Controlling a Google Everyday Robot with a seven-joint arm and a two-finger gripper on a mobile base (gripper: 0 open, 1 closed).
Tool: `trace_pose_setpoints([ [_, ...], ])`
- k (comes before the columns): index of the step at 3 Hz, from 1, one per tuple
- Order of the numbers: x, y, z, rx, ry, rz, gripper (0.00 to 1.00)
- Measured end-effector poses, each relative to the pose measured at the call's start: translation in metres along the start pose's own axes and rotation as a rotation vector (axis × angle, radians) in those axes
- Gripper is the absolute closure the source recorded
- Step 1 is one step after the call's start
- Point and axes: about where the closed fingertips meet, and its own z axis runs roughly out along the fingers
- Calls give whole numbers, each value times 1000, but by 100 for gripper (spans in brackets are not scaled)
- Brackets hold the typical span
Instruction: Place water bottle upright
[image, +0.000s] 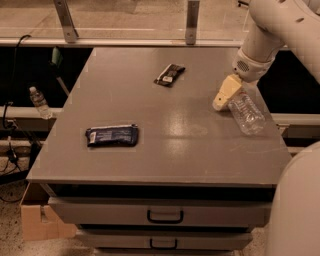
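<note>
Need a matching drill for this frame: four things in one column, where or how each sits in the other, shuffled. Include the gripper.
Things
1. water bottle
2. gripper
3. blue packet
4. dark wrapper

Place or state
A. flat on the table, front left
B. at the far end of the lying bottle, right side of the table
C. on its side, near the table's right edge
D. flat at the table's far middle

Pairs: 1-C, 2-B, 3-A, 4-D
</note>
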Motion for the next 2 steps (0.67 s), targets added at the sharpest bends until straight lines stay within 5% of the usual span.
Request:
trace_pose_setpoints([
  [2, -5, 7, 5, -37, -12, 14, 61],
])
